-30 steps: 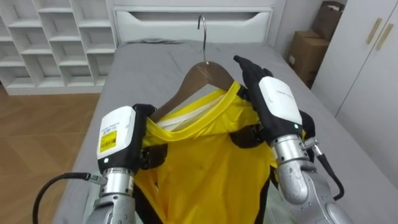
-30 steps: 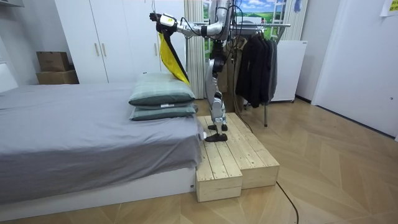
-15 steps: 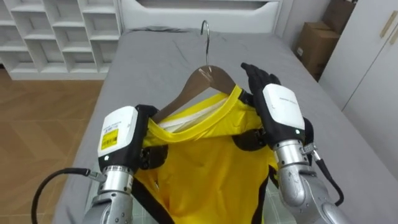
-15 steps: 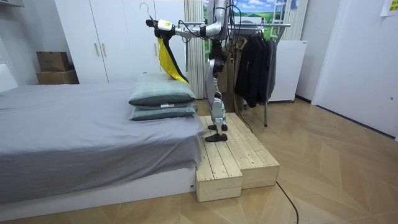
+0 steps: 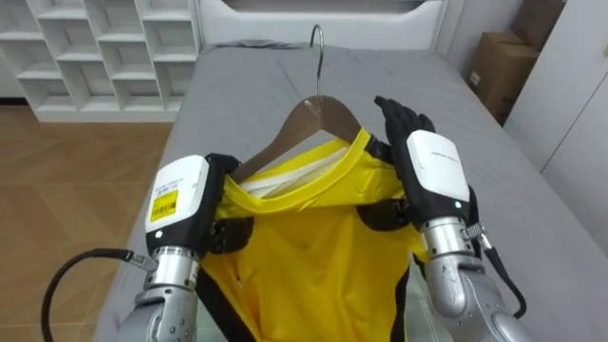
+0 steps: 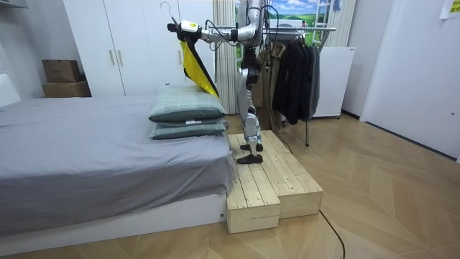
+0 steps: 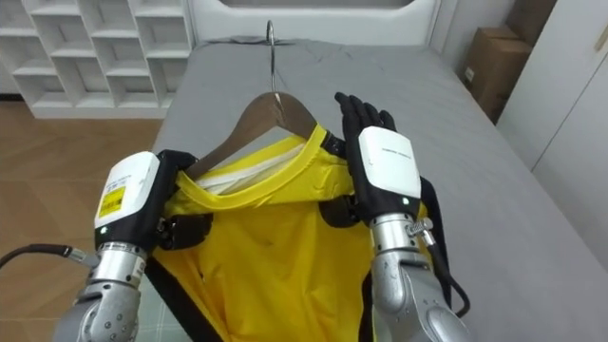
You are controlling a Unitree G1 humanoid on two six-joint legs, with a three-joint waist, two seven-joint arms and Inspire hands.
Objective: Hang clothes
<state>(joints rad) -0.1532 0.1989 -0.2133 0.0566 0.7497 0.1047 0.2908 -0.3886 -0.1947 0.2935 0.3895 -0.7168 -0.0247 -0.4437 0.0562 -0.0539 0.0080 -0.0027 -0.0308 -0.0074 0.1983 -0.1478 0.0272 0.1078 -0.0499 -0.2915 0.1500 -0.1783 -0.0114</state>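
A yellow shirt (image 5: 313,256) with dark side stripes hangs on a wooden hanger (image 5: 313,109), whose metal hook (image 5: 318,43) points up. I hold both up over the grey bed (image 5: 237,95). My left hand (image 5: 180,204) is curled round the hanger's left end and the cloth there. At the other shoulder, my right hand (image 5: 432,171) has its fingers nearly straight behind the hanger and its thumb pressed on the cloth in front. In the room view the shirt (image 6: 192,68) hangs from my raised arms above the pillows (image 6: 187,111).
I stand on a wooden platform (image 6: 269,183) beside the bed. A clothes rack (image 6: 298,68) with dark garments is just behind me. White cube shelves (image 5: 104,47) lie beyond the bed on the left, and a cardboard box (image 5: 503,62) and a wardrobe (image 5: 579,85) on the right.
My arms have stretched a little further out over the bed with the shirt and hanger. The head view has shifted slightly. Both grips stay the same.
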